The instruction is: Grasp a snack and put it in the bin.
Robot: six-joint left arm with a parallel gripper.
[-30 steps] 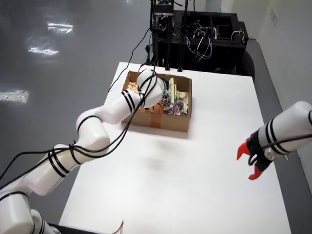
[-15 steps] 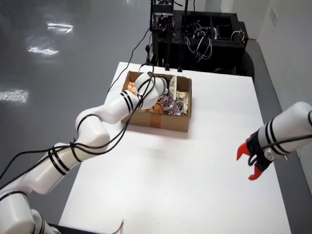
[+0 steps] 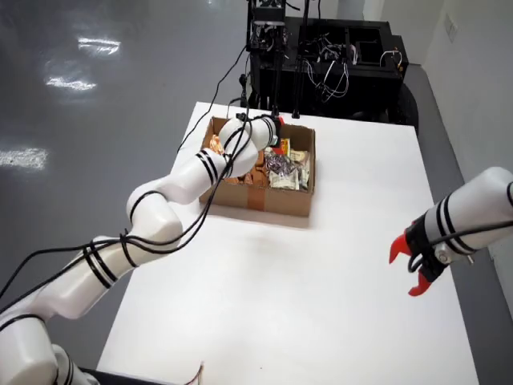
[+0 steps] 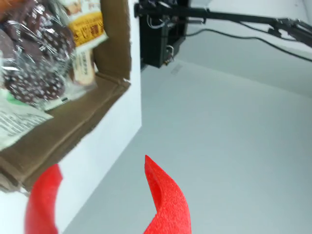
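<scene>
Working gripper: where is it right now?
In the view from above, the working gripper is over the far rim of the cardboard box, above the snack packets; its red fingers are spread and empty.

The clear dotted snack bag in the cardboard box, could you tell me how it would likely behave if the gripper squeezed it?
The dotted snack bag looks like thin, crinkled, glossy film, so it would probably crumple and might slip. It seems puffy, so likely light. The open gripper holds nothing.

From above, a box (image 3: 264,188) is sitting on the far part of the counter (image 3: 321,297), with snack packets (image 3: 282,170) lying inside it. The working arm's claw (image 3: 276,132) is hanging over the box's far edge. A second arm (image 3: 469,212) is standing at the right.
</scene>
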